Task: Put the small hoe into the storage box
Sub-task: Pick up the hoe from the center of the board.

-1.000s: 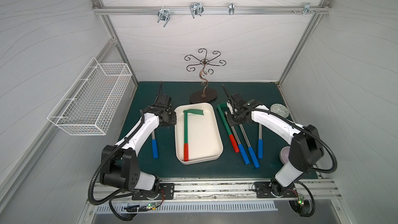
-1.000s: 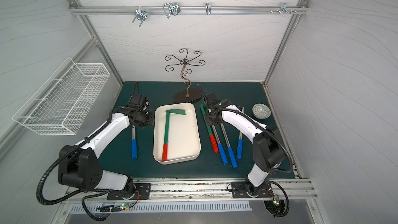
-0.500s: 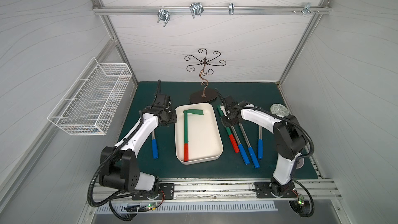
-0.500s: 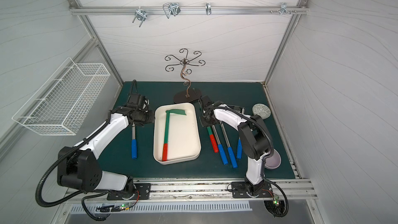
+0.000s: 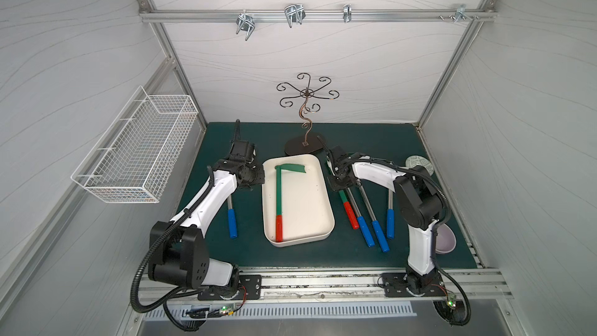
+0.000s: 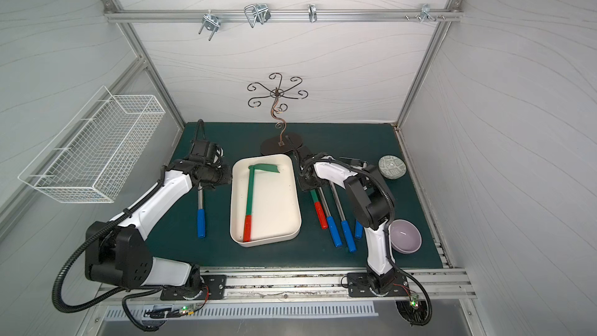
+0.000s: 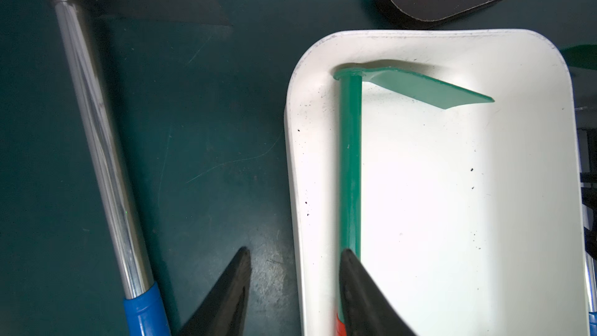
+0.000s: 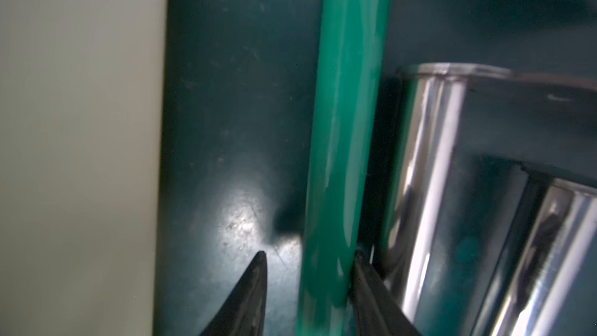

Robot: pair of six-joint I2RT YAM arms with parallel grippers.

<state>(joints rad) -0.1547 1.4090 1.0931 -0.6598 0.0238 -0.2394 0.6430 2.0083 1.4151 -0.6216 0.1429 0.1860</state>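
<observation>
Where the small green hoe [image 5: 342, 197] lay on the bench [image 5: 371, 137] just right of the storage box [image 5: 305, 198], shaft running front to back, the right fingers [image 8: 248, 298] straddled it, not yet clenched; the left fingers [image 7: 223, 295] hung released at the box's other side.

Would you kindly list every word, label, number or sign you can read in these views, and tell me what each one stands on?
No text can be read in any view.
The storage box: plain, only dark specks.
The green hoe inside it: no markings.
The blue-handled hoe on the mat: no legible stamp.
The patterned disc: ornament, no letters.
The circuit board at the front rail: too small to read.
</observation>
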